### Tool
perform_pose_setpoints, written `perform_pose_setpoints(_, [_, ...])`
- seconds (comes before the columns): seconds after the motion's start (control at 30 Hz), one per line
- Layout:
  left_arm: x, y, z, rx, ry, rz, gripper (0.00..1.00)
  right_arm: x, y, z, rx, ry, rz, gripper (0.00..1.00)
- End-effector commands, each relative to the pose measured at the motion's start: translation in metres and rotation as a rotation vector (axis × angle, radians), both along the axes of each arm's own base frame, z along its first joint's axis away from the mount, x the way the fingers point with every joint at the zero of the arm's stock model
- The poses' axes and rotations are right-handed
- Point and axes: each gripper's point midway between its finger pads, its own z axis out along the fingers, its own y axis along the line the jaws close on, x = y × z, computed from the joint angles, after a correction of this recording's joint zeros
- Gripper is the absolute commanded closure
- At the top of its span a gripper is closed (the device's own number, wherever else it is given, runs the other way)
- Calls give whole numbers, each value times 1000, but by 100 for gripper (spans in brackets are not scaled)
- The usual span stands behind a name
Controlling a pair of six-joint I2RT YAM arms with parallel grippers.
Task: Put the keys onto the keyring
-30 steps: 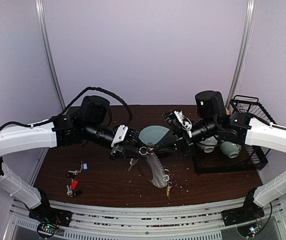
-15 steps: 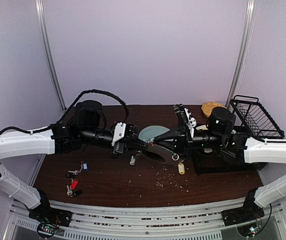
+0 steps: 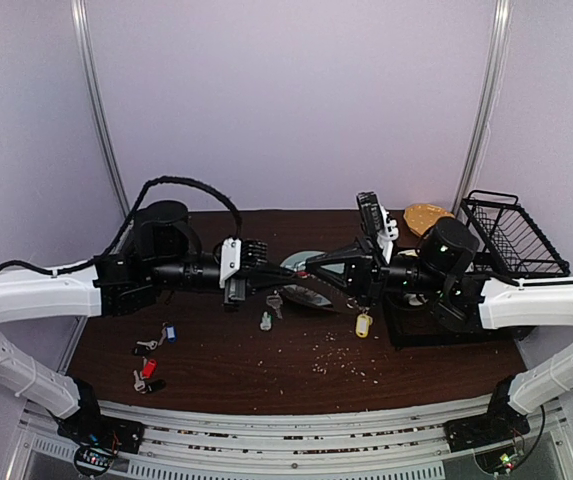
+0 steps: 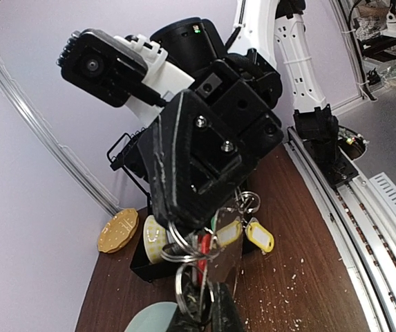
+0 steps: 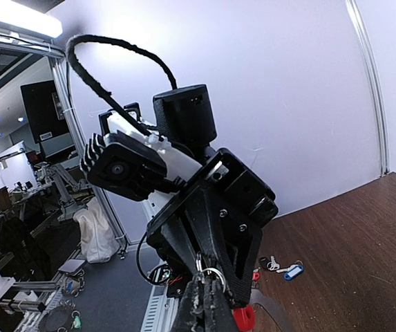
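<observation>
1. Left gripper (image 3: 286,283): clamped tight; held item is the keyring.
2. Right gripper (image 3: 312,269): closed on keyring (image 3: 304,296), tip to tip with left.
3. Keys (image 3: 363,325) hang beneath, over brown table (image 3: 226,375); two more lie left; lilac walls (image 3: 286,100).

The keyring (image 3: 309,297) hung between the left gripper (image 3: 288,284) and right gripper (image 3: 312,269) above the table's (image 3: 266,372) middle; loose keys (image 3: 153,344) lay left, a wire basket (image 3: 514,236) right.

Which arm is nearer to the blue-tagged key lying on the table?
Left. The left arm stretches past just beyond the blue-tagged key, almost over it; the right arm comes in from the table's opposite side, well away.
</observation>
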Motion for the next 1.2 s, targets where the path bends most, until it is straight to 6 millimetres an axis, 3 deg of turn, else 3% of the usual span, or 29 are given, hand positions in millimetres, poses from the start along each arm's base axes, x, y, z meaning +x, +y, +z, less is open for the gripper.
perform_pose_setpoints(0.0, [3, -12, -8, -24, -66, 69, 100, -11, -8, 57, 215, -92, -28, 100])
perform_pose_setpoints(0.1, [-1, -5, -4, -69, -85, 74, 100, -12, -14, 59, 262, -74, -24, 100])
perform_pose_setpoints(0.23, [-10, 1, 9, -120, -114, 55, 97, -1, -2, 36, 151, -84, -59, 100])
perform_pose_setpoints(0.4, [-12, 11, 13, -131, -94, 75, 52, 4, -7, 21, 53, -147, -126, 100])
perform_pose_setpoints(0.57, [-7, 24, 14, -133, -62, 134, 28, 11, -10, 11, 10, -146, -166, 100])
perform_pose_setpoints(0.67, [-9, 29, 30, -168, -17, 140, 22, 18, -9, 11, 19, -134, -196, 100])
perform_pose_setpoints(0.73, [-13, 30, 45, -208, 31, 124, 23, 20, -8, 11, 32, -130, -205, 100])
perform_pose_setpoints(0.77, [-13, 28, 50, -225, 66, 115, 29, 20, -8, 12, 34, -132, -204, 100])
perform_pose_setpoints(0.83, [-9, 19, 53, -229, 154, 111, 54, 21, -6, 9, 29, -137, -205, 100])
perform_pose_setpoints(0.9, [0, 9, 42, -167, 221, 136, 74, 22, -6, 8, 24, -143, -208, 100])
perform_pose_setpoints(1.03, [2, -2, 48, -149, 266, 123, 72, 22, -4, 4, -3, -154, -205, 100])
perform_pose_setpoints(1.17, [9, -12, 55, -138, 250, 126, 82, 22, -6, 5, -14, -172, -218, 100])
